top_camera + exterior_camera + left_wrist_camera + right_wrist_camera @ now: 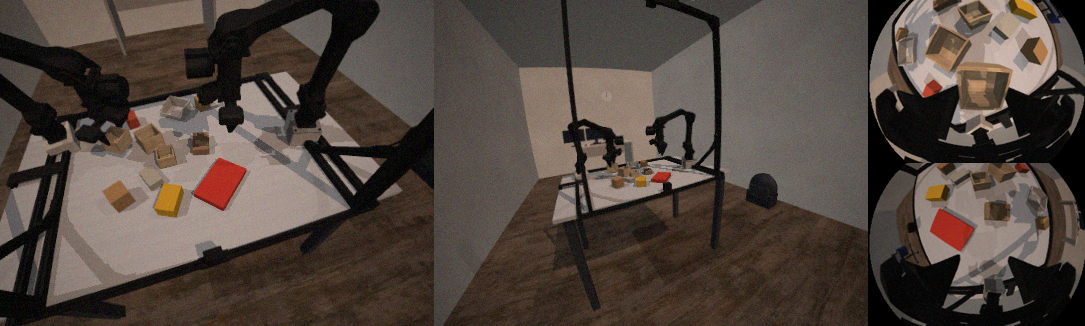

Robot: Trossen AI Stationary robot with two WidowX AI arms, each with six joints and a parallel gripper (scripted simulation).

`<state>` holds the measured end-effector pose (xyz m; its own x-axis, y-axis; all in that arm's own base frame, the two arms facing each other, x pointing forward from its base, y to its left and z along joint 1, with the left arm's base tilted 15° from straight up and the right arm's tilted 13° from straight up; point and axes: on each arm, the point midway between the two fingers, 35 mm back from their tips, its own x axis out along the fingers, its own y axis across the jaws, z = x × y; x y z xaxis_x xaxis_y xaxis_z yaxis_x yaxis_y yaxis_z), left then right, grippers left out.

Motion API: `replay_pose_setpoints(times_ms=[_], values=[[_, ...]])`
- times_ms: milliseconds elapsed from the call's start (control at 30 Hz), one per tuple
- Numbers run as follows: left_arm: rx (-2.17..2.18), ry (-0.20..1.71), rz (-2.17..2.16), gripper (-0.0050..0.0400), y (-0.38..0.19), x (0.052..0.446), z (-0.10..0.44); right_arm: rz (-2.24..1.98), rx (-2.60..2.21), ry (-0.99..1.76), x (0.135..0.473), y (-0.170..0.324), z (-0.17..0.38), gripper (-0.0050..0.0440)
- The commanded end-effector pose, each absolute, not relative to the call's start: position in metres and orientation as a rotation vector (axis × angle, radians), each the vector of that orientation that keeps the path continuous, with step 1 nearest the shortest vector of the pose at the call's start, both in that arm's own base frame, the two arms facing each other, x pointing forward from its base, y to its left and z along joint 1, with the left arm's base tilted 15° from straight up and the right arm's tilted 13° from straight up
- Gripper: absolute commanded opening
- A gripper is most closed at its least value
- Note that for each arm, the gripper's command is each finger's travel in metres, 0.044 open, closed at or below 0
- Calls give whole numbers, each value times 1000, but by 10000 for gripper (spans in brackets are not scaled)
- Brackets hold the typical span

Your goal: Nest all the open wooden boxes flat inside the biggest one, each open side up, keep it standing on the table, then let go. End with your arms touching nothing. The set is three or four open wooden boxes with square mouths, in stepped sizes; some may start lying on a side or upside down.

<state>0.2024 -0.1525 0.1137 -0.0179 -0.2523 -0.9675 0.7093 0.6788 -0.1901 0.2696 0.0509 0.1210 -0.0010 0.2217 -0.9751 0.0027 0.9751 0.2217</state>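
My left gripper is shut on a wooden box, whose mouth faces the wrist camera; its height above the table is hard to judge. A large wooden box stands open side up close by. A smaller box stands open side up beside the large one. Another wooden box shows a dark hollow; its pose is unclear. My right gripper is open and empty, above the table to the right of these boxes in the top view.
A pale open box and a small tan block lie at the back. A small red block is behind the held box. A pale block, brown block, yellow block and flat red block lie in front.
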Motion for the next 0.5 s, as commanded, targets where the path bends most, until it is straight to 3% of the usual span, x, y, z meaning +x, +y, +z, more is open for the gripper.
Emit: replay_pose_setpoints(times_ms=[0, 467], values=[[527, 1323, -904, 0, -153, 212, 120, 172, 172, 1564, 270, 50, 121, 400], [817, 1154, -1160, 0, -152, 230, 127, 172, 172, 1564, 270, 50, 121, 400]])
